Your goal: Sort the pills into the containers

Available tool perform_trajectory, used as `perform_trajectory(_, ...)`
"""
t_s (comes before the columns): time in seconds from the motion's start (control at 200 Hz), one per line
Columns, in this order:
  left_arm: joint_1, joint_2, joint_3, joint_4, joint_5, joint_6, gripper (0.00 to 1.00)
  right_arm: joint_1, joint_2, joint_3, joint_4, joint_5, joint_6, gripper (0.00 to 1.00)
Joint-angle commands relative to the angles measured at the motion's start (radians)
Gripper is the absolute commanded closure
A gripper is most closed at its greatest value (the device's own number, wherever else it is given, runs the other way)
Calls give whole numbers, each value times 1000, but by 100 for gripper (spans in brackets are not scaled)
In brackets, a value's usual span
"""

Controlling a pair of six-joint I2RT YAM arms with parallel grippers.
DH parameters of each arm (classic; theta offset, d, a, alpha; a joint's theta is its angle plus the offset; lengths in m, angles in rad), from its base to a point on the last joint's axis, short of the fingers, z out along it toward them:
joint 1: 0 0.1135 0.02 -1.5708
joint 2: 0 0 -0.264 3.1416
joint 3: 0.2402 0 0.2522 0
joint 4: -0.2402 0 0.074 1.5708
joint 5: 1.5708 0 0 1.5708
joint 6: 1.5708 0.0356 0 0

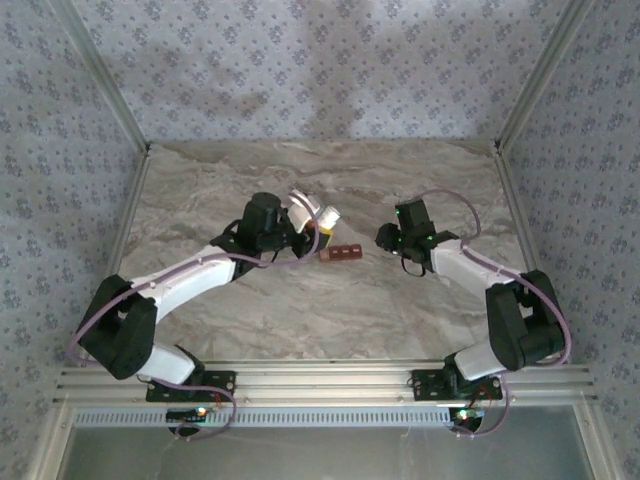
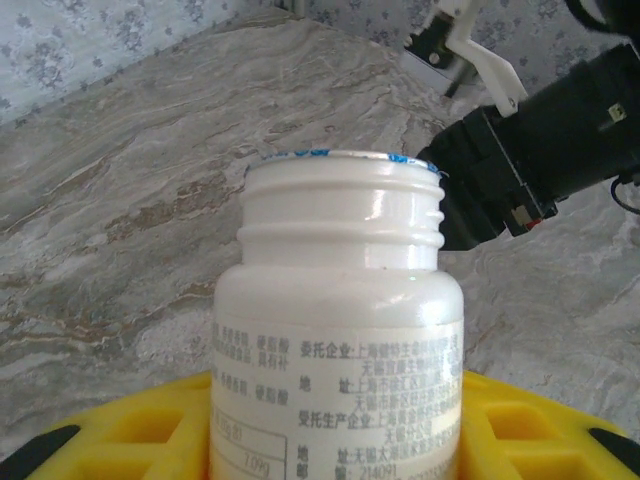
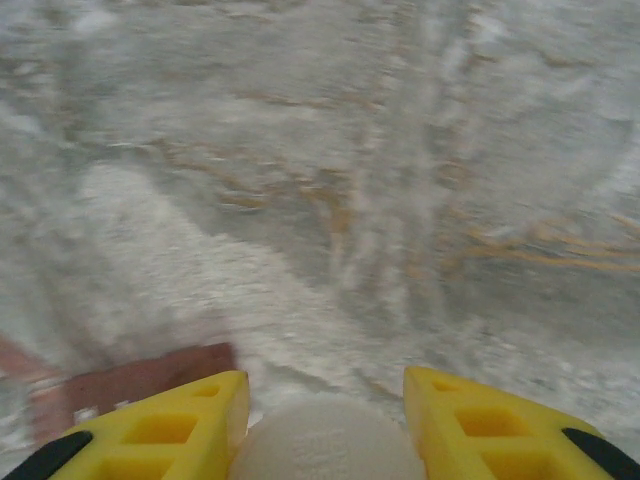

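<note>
The left arm reaches in from the near left corner toward the middle of the marble tabletop (image 1: 300, 320). Its end effector (image 2: 340, 445) is closed on a white bottle (image 2: 340, 260), with the yellow fingers (image 2: 120, 430) pressed against both sides of the printed label. The bottle's threaded neck has no cap, and bits of blue-edged foil cling to the rim.

Just to the right of the bottle, the containers (image 1: 343, 252) lie flat about mid-tabletop as a short red-brown strip of compartments. They sit between the two end effectors and touch neither. Whether any pills are inside is too small to tell.

Further right, the right end effector (image 3: 325, 410) hangs above the tabletop with its fingers drawn narrow on a white round piece (image 3: 325, 445) with a finely textured top. The right wrist view is blurred, and the red-brown strip lies low on the left, beside the left finger.
</note>
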Motion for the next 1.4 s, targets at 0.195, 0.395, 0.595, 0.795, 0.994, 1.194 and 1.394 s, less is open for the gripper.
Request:
perform_trajectory(0.195,4,-53,1,-23,-72,-73,100,9,77,-33,-12,180,100,64)
perform_trajectory(0.395,2,-96,-4,-57,-98,-75,100,13,159,-34,-3,165,116,63)
perform_trajectory(0.595,2,-128,-20,-58,-114,-70,100,17,178,-49,14,155,119,47)
perform_trajectory(0.795,0,-125,-10,-50,-111,-78,100,18,124,-49,-14,158,86,18)
perform_trajectory(0.994,-2,-132,-8,-42,-104,-67,100,22,4,-26,-102,194,27,1)
perform_trajectory(1.194,-3,-132,-10,-19,-105,-64,100,63,-95,23,-208,402,-46,0)
perform_trajectory(1.394,-2,-122,6,-28,-99,-48,100,109,-100,101,-311,569,-84,0)
